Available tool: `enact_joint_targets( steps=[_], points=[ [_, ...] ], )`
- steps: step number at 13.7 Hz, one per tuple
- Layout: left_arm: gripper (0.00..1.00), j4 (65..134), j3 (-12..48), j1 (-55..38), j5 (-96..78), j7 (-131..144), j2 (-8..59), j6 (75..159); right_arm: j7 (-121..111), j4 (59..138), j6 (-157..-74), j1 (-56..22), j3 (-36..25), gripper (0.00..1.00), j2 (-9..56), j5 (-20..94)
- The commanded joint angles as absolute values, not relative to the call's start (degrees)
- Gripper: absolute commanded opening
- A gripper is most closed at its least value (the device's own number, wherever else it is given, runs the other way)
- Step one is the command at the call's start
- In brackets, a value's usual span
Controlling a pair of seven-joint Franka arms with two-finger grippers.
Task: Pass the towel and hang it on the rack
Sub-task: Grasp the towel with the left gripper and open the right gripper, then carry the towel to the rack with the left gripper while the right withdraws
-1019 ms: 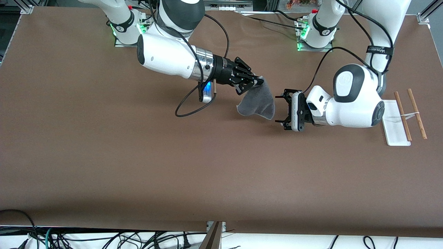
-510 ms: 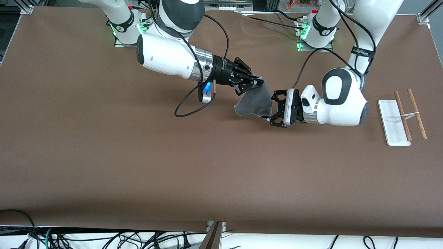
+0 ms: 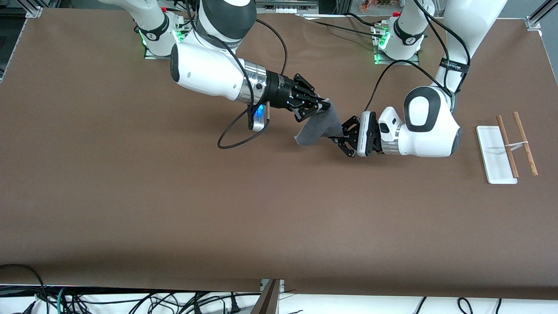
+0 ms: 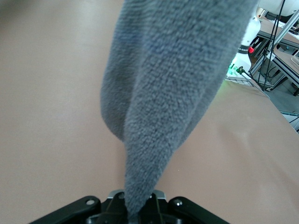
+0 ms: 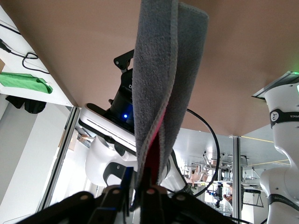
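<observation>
Front view: towel [image 3: 320, 126] slung in the air over mid-table between two grippers — right gripper [image 3: 321, 106] pinched tight on its upper corner, at about eleven o'clock from the cloth's middle; left gripper [image 3: 339, 139] clamped on the lower edge, at about four o'clock; left wrist view: fingers closed onto the grey terry [image 4: 159, 116]; rack [image 3: 510, 146] standing well apart, toward the left arm's end of the table [image 3: 174, 209].

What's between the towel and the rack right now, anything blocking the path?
No loose object shows on the table between them. The towel hangs above mid-table, pinched by both the right gripper and the left gripper. The rack stands toward the left arm's end; only the left arm's own body lies along that line.
</observation>
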State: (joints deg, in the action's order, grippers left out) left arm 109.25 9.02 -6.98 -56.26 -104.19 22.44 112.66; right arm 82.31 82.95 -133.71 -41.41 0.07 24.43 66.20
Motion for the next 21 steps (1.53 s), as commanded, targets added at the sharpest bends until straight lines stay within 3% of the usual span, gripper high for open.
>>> enact_joint_targets(
  steps=[1,6,10,15,21],
  points=[
    [0.0,110.04,9.14,-6.15,-57.48,-107.23,21.09,112.06,82.97,81.39,-133.77,-41.48,-0.09,1.0,25.14,66.71],
    [0.0,107.16,7.74,-3.25,-50.05,-105.22,20.04,109.52,82.97,81.12,-131.15,-37.45,-0.88,1.0,24.26,66.54],
    [0.0,98.81,7.12,-1.94,-33.96,-97.75,20.04,100.66,81.83,75.78,-117.9,-28.58,-0.62,1.0,23.91,60.32],
    [0.0,91.6,6.77,4.2,-16.22,-96.77,20.39,91.25,68.76,75.5,-103.48,-22.77,-1.14,1.0,22.94,50.82],
    [0.0,89.65,6.24,15.89,4.28,-96.86,20.65,88.6,42.76,76.72,-84.92,-22.41,-12.73,1.0,18.56,38.78]
  ],
)
